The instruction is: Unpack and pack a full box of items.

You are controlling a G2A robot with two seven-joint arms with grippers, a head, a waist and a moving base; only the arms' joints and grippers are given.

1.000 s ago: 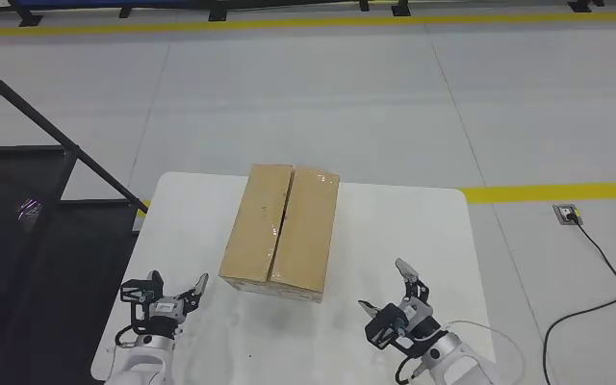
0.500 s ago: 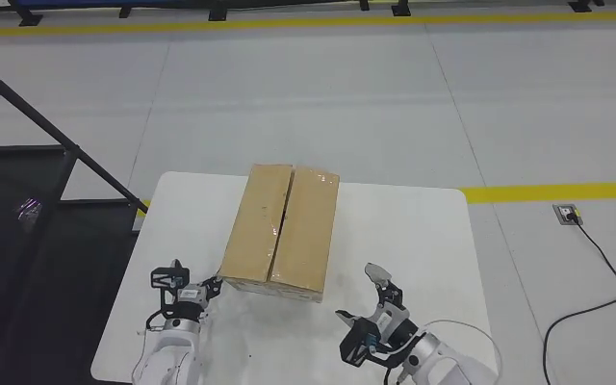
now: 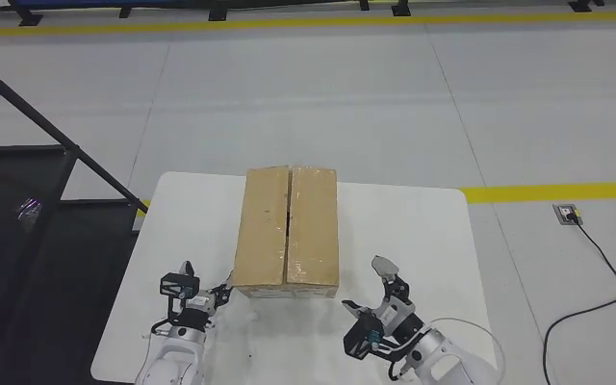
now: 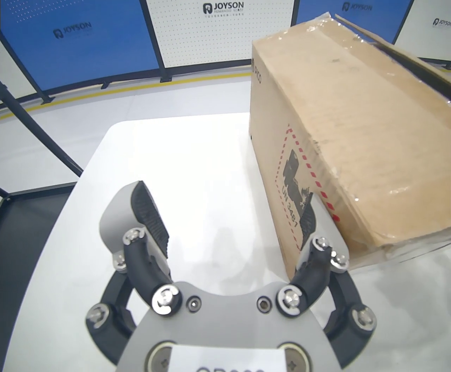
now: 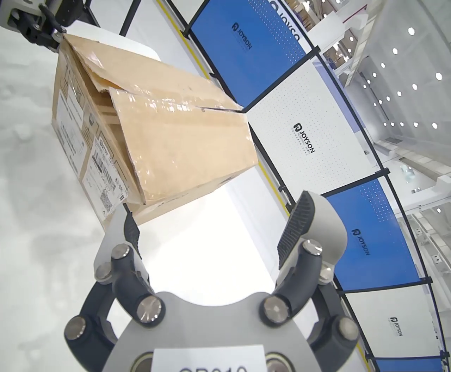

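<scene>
A brown cardboard box (image 3: 289, 229) lies square on the white table (image 3: 423, 241), its two top flaps meeting at a middle seam. In the right wrist view the box (image 5: 169, 134) has torn tape, and its flaps gape slightly at the near end. My left gripper (image 3: 205, 282) is open at the box's near left corner. In the left wrist view the left gripper (image 4: 225, 208) has one finger (image 4: 308, 218) against the side wall of the box (image 4: 338, 116). My right gripper (image 3: 369, 287) is open just off the near right corner. In its own view the right gripper (image 5: 215, 211) holds nothing.
A black metal frame (image 3: 58, 154) stands off the table's left side. A cable (image 3: 577, 308) lies on the floor at the right. Bare table surface lies to the right of the box and along the front edge. Blue and white partition panels (image 4: 105, 31) stand behind.
The box has turned from a skewed position to square with the table. My left gripper moved right to its near left corner. The right gripper moved in toward the near right corner.
</scene>
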